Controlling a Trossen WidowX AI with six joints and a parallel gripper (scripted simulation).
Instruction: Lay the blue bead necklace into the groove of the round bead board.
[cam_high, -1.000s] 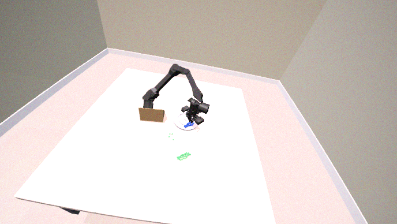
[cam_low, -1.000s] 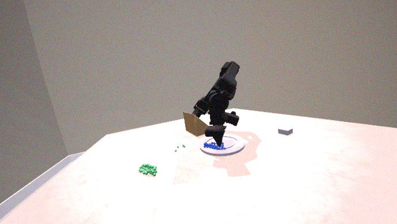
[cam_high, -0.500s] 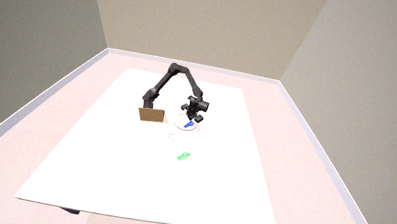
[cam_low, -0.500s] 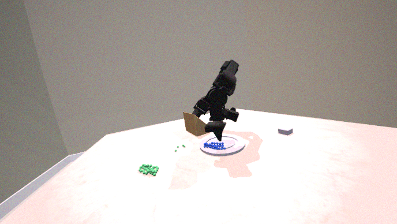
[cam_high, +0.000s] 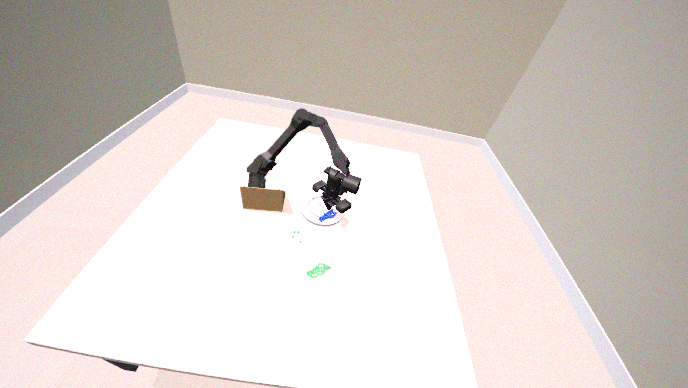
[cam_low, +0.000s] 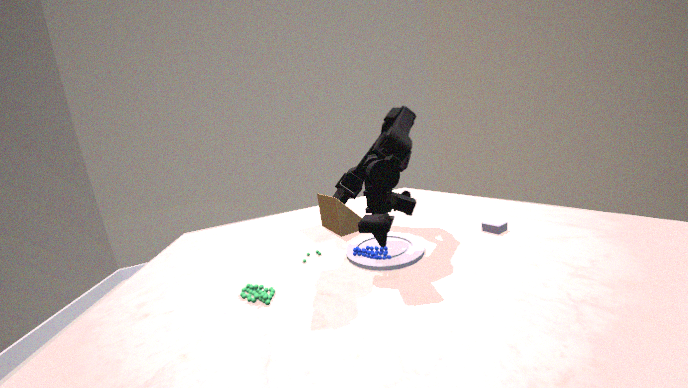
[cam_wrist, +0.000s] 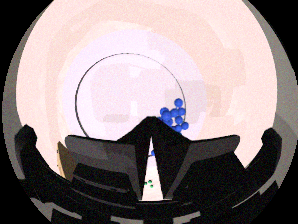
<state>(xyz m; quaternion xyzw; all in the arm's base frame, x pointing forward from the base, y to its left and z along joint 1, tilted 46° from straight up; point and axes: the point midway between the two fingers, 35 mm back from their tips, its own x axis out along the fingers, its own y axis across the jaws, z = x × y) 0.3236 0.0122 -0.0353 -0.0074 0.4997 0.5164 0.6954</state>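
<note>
The round bead board (cam_high: 306, 214) (cam_low: 416, 254) (cam_wrist: 120, 41) lies flat and pale, with a thin dark circular groove line (cam_wrist: 76, 102). The blue bead necklace (cam_high: 327, 215) (cam_low: 371, 252) (cam_wrist: 172, 116) lies bunched on one side of the board, across part of the groove line. My gripper (cam_high: 328, 206) (cam_low: 383, 245) (cam_wrist: 151, 120) points down at the board, its fingertips together low beside the blue beads. No bead shows clearly held between the tips. In the wrist view the fingers hide part of the necklace, and one blue bead shows through the gap behind the tips.
A bunched green bead necklace (cam_high: 318, 270) (cam_low: 258, 294) lies on the table. A few small green beads (cam_high: 296, 236) (cam_low: 308, 254) (cam_wrist: 150, 183) lie nearer the board. A brown block (cam_high: 263, 199) (cam_low: 337, 217) (cam_wrist: 65, 160) stands by the arm's base. A small grey block (cam_low: 494, 227) lies beyond the board.
</note>
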